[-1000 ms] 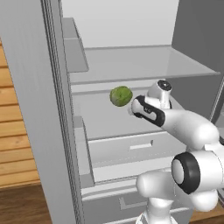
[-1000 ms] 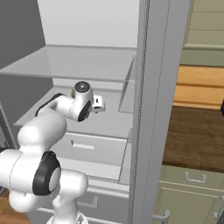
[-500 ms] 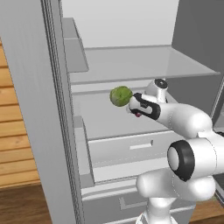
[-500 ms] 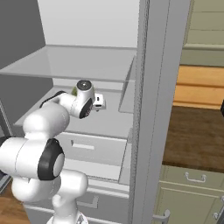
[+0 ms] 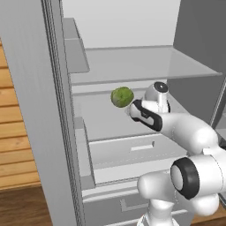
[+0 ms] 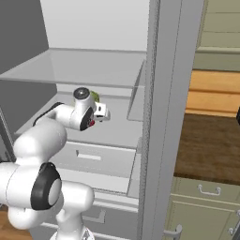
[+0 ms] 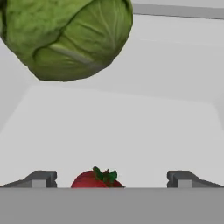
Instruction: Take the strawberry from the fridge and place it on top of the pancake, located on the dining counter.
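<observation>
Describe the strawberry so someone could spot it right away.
Look inside the open fridge, on the shelf under the glass one, where the gripper reaches in. The strawberry lies between its open fingertips: tiny, red and leaf-capped, unlike the big green cabbage beyond it.
</observation>
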